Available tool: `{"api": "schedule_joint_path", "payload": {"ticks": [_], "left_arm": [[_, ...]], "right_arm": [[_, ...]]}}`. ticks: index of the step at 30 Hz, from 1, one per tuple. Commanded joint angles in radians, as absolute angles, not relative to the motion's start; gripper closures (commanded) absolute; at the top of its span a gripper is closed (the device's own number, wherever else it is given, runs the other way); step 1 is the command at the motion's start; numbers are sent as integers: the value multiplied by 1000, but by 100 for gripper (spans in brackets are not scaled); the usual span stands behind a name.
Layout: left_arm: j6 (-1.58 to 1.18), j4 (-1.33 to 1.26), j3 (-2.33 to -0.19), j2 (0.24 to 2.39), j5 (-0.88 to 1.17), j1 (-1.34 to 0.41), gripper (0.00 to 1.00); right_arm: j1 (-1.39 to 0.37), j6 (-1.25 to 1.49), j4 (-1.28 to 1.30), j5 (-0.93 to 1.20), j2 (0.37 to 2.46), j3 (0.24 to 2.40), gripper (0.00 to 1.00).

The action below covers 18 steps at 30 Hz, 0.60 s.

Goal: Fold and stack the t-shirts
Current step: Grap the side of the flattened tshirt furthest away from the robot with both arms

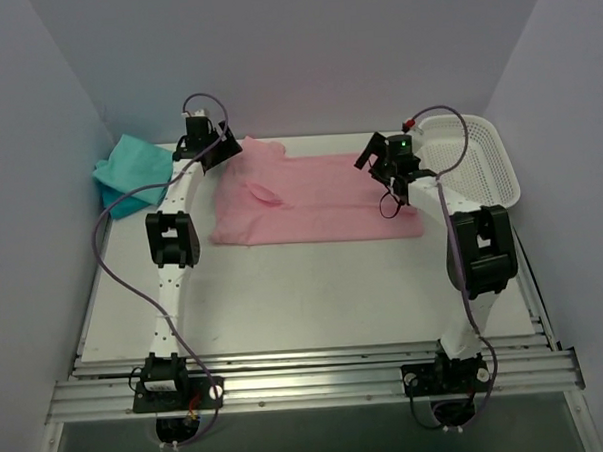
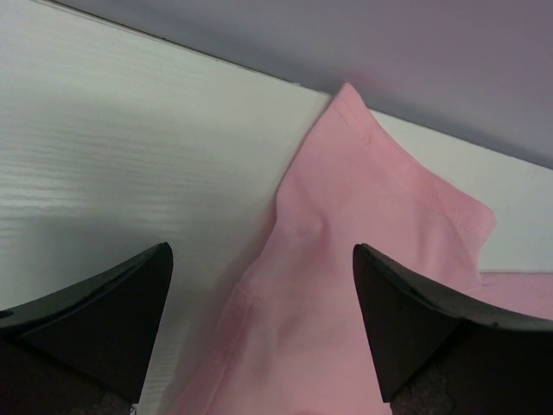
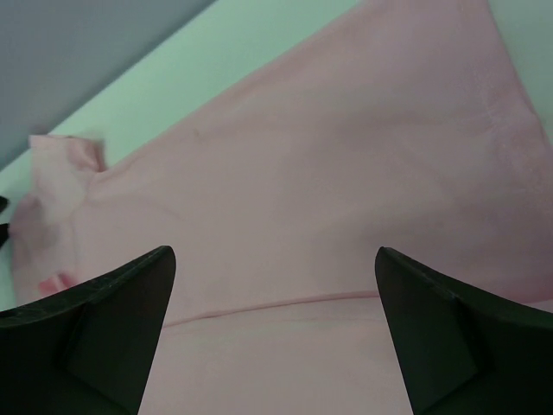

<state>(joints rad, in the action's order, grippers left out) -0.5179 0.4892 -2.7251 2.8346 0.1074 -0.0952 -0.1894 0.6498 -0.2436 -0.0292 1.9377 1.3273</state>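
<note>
Step judged: start of a fold on the light-pink soft cloth t-shirt [image 1: 310,201], which lies spread flat; crumpled teal cloth t-shirt [image 1: 129,168] lies left of it, apart; left gripper [image 1: 216,145] above its far-left sleeve, jaws wide, empty; right gripper [image 1: 381,162] above its far-right end, jaws wide, empty; next move probably calls for lowering both and pinching the cloth edge evenly.

Soft, even light falls from above, and the overhead view is bright without harsh glare. The arms throw only faint, short shadows on the white table [image 1: 304,286]. In both wrist views the dark fingertips [image 2: 95,320] loom underexposed, while the pink t-shirt [image 2: 346,216] is fairly sharp, its seams legible, only in the left one and blurred in the right
</note>
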Motion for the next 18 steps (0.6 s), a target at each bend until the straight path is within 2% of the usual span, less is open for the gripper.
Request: {"api": "schedule_joint_path", "payload": {"ticks": [1, 5, 10, 11, 13, 18], "left_arm": [[-557, 465, -2786, 2885, 143, -97, 6], [-595, 468, -2795, 2928, 186, -98, 0], [-604, 463, -2778, 2930, 183, -106, 29], [-604, 468, -2775, 2924, 175, -106, 43], [-598, 483, -2772, 2922, 164, -109, 57], [-574, 517, -2726, 2892, 140, -109, 73]], "right_arm": [[-190, 641, -322, -21, 1770, 1310, 4], [-190, 634, -318, -28, 1697, 1270, 3], [-190, 629, -318, -40, 1669, 1246, 3], [-189, 626, -316, -41, 1667, 1246, 3], [-189, 627, -311, -38, 1669, 1243, 3], [-189, 626, -317, -43, 1655, 1218, 3]]}}
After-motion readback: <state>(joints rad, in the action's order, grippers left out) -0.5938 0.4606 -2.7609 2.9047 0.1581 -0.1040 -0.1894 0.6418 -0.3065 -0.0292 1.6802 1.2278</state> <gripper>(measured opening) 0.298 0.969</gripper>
